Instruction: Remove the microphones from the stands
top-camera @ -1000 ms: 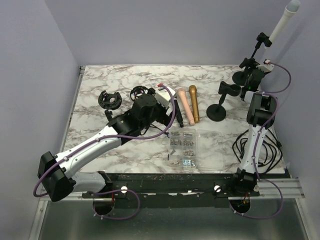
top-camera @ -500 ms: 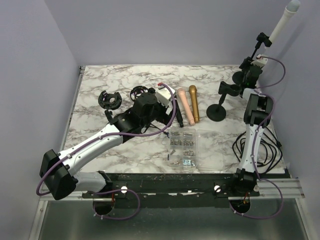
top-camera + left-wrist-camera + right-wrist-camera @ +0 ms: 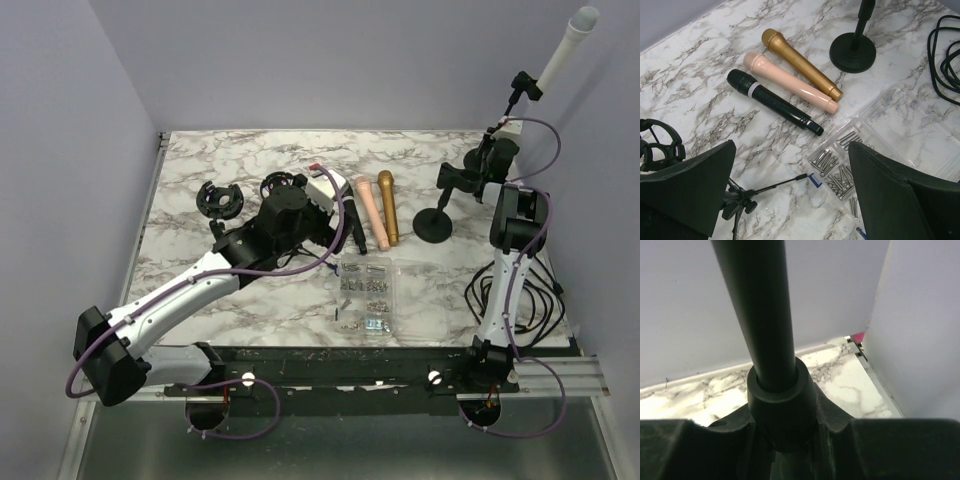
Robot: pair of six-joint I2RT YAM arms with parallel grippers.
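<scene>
1. Okay, my right gripper [image 3: 785, 432] is up at the far right corner, its fingers drawn in narrow on the stand [image 3: 765, 315]. The black pole runs straight up between them, and its collar sits at their tips with both sides appearing to touch it.
2. The white microphone [image 3: 567, 45] sits in the clip [image 3: 526, 84] at the top of that stand. It is high above the right fingers, tilted up and away to the right, and well apart from them.
3. My left gripper [image 3: 792, 150] hangs over the middle of the table [image 3: 700, 65] with its fingers spread wide.
4. Ahead of the left fingers three loose microphones lie side by side. The black microphone [image 3: 772, 102] is nearest, then the pink microphone [image 3: 790, 82], and the gold microphone [image 3: 800, 62] is farthest.
5. A box of screws [image 3: 840, 170] lies below the gap, close to the right-hand finger.
6. A small tripod [image 3: 740, 200] lies flat just beside the left-hand finger, and a shock mount [image 3: 660, 145] sits outside that same finger.
7. Beyond the gold microphone stands the round base of a second stand [image 3: 852, 50]. A coiled cable [image 3: 945, 55] lies out past the right-hand finger.
</scene>
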